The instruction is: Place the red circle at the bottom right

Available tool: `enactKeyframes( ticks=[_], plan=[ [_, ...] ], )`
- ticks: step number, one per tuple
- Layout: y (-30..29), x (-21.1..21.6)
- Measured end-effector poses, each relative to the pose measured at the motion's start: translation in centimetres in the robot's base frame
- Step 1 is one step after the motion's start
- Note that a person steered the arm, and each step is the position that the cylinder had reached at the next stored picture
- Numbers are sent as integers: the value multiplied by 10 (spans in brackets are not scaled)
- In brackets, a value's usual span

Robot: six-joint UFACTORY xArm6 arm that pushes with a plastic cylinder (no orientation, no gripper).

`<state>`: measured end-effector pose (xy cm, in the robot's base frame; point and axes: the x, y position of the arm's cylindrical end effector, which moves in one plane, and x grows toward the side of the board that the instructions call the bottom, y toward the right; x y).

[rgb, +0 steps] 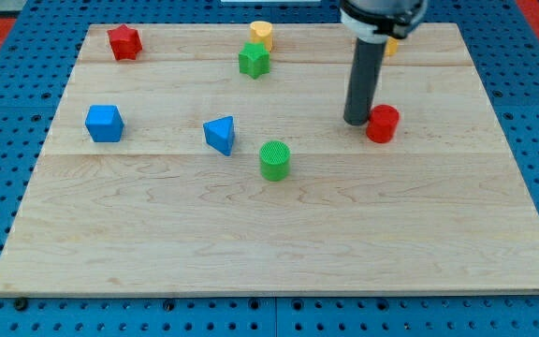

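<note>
The red circle (382,124) is a short red cylinder standing on the wooden board (269,234), right of centre in the upper half. My tip (356,122) is the lower end of a dark rod coming down from the view's top. It stands just left of the red circle, touching or nearly touching its left side.
A green cylinder (274,160) and a blue triangle (220,134) lie near the middle. A blue cube (104,123) is at the left, a red star (123,42) at the top left. A green star (254,60) and a yellow block (261,34) are at the top centre. A yellow block (392,45) peeks out behind the rod.
</note>
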<state>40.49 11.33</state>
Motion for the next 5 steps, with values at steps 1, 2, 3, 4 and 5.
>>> enactKeyframes(
  ticks=[1,2,3,4,5],
  plan=[
    [-1,27],
    [-1,-11],
    [-17,-28],
    [-13,-29],
    [32,11]
  ],
)
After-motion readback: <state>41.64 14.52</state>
